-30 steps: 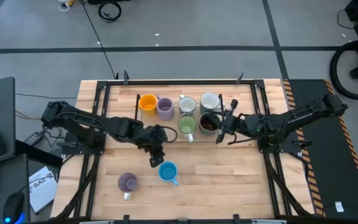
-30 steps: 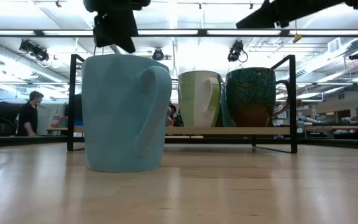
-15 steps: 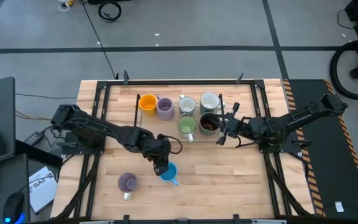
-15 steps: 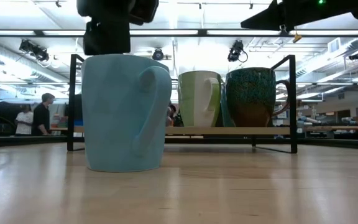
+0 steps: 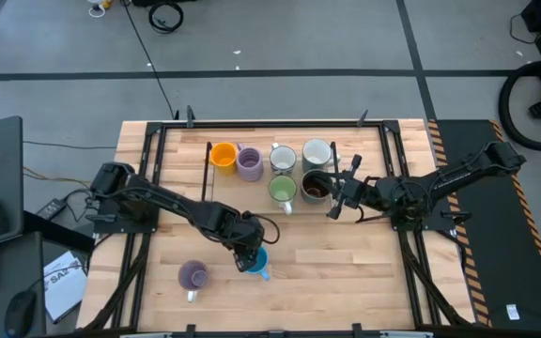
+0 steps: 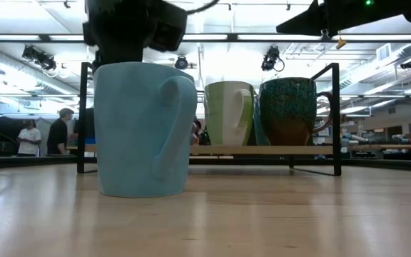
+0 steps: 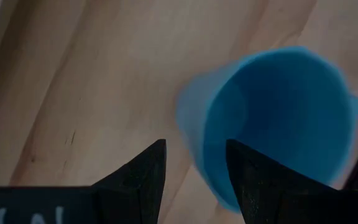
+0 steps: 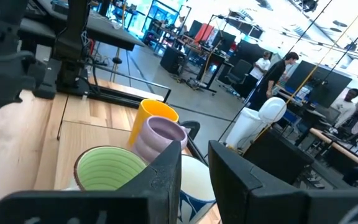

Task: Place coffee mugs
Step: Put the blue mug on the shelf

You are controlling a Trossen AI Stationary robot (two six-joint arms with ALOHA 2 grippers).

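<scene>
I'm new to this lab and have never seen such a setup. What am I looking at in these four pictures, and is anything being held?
These are two dark robot arms working at a wooden table. One picture looks straight down from above, one looks level across the table top, and two come from cameras on the arms' wrists.

On the table stand small mugs. Six are grouped at the back: orange mug, lavender mug, white patterned mug, pale mug, green mug, dark brown mug. Nearer the front stand the blue mug and a second purple mug.

The left gripper is open, its fingers around the blue mug's rim, not yet closed. The right gripper waits open beside the group. Nothing is held.
</scene>
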